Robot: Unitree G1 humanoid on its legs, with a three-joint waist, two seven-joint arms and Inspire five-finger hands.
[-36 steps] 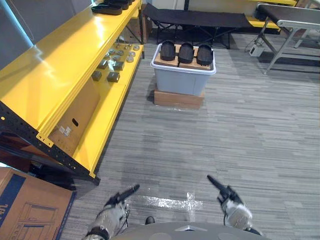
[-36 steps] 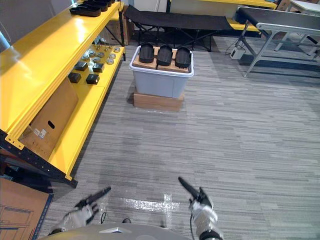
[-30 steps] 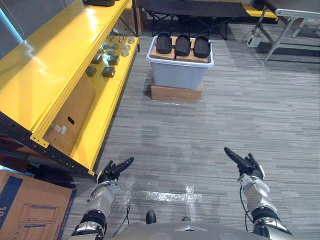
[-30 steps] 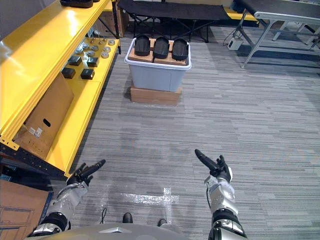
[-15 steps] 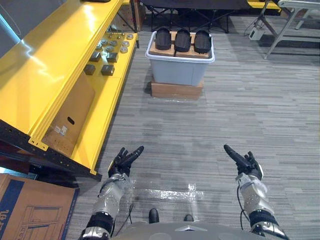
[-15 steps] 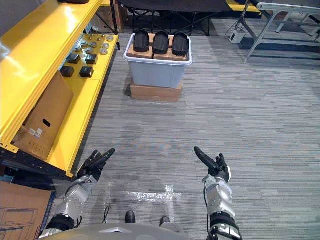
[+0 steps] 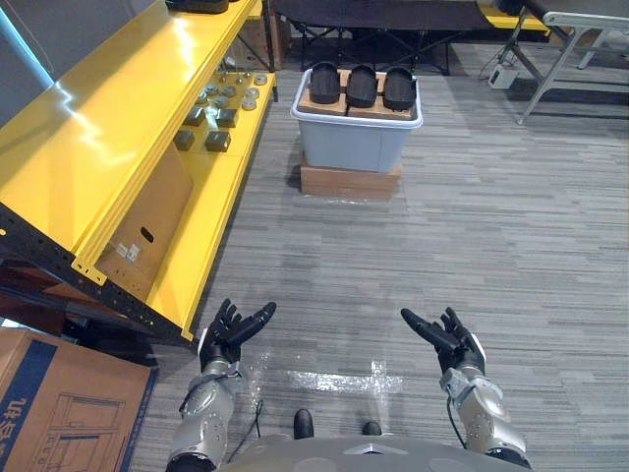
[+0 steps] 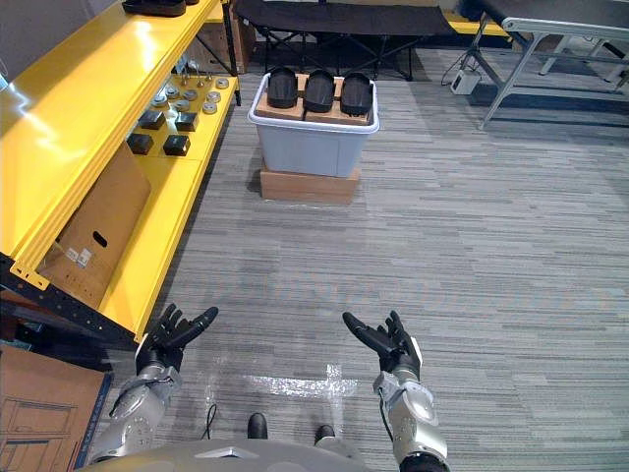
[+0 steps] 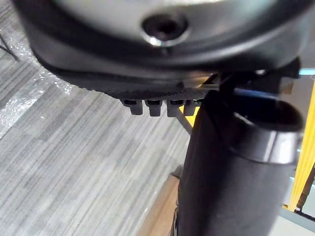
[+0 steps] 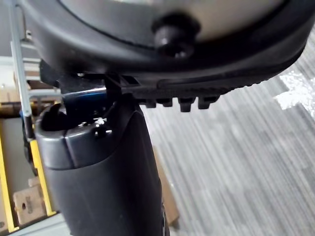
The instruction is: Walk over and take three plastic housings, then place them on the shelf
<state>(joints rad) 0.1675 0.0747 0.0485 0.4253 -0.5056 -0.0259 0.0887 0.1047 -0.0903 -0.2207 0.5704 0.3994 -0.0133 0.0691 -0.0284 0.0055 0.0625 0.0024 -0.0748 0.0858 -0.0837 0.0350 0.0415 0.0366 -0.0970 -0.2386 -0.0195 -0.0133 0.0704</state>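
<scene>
Higher than before, the left hand (image 7: 224, 337) and right hand (image 7: 455, 346) held fingers (image 7: 254, 317) spread and empty; three housings (image 7: 362, 87) sat, seemingly on cardboard (image 7: 316, 106), atop the tub (image 7: 354, 149).

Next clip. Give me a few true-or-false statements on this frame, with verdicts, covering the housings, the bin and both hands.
1. Three housings sit atop the bin. True.
2. The left hand holds a housing. False: it is open and empty.
3. The shelf stands to the robot's left. True.
4. The bin stands on the shelf. False: it stands on a cardboard box, apart from the shelf.
5. The right hand is shut. False: it is open and empty too.
</scene>
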